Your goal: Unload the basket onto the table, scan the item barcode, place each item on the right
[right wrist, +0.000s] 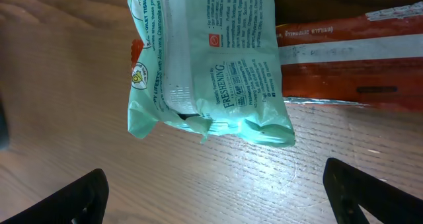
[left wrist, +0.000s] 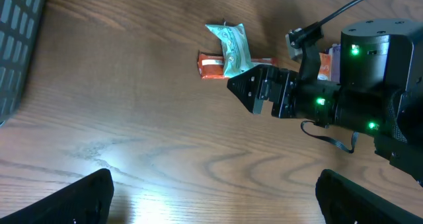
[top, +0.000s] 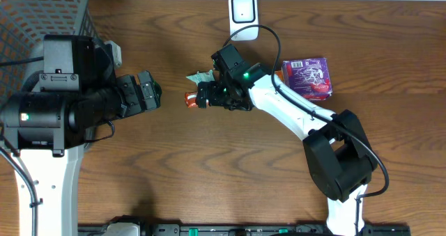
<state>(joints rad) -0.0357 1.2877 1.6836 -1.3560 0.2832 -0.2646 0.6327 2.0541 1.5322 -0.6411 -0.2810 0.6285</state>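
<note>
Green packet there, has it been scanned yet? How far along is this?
No sign of a scan yet: the green packet lies on the orange packet, unheld. In hand: the right gripper hovers open over it. To do: grasping it and showing its barcode to the white scanner.

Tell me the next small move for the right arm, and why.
Probably ease the right gripper forward until its fingers straddle the green wipes packet, ready to close. Its jaws stand open and hold nothing; the packet lies just ahead of them on the table, overlapping an orange packet. The white scanner is further back.
</note>
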